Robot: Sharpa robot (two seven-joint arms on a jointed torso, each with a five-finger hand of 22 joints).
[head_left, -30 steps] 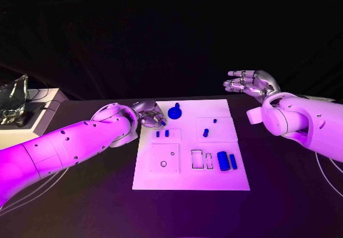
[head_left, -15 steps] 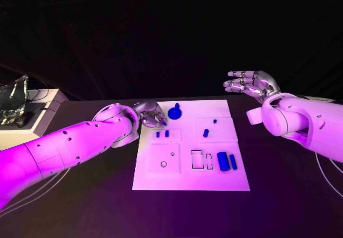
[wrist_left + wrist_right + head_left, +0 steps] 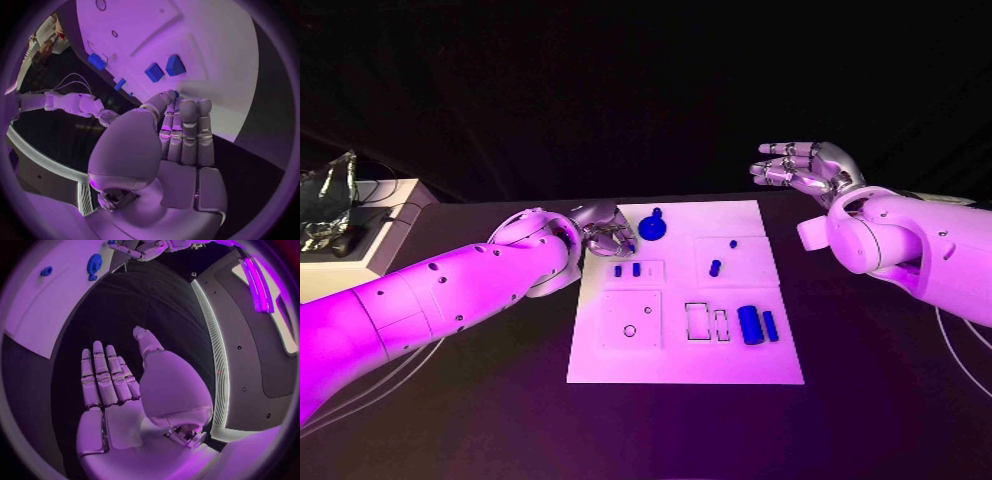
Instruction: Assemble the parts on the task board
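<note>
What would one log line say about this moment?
left hand: at task board far-left edge, grip unclear | right hand: open, raised off board | blue parts: on board

task board (image 3: 678, 360) — 1 | blue parts (image 3: 751, 325) — 8 | robot hands (image 3: 607, 236) — 2

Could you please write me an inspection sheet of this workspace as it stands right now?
Surface: black table, with the white task board lying flat in the middle.
Job's things: blue parts on the board: a round part at the far edge, two short pegs, two small pegs mid-board, two long bars near the right edge.
Clutter: nothing seen on the table.
Hands: left hand at the board's far left corner, fingertips pinching a small blue piece; right hand raised off to the right, fingers apart, holding nothing.
Cables: thin wires under the left arm.
Surroundings: pale box at far left; dark backdrop.
</note>
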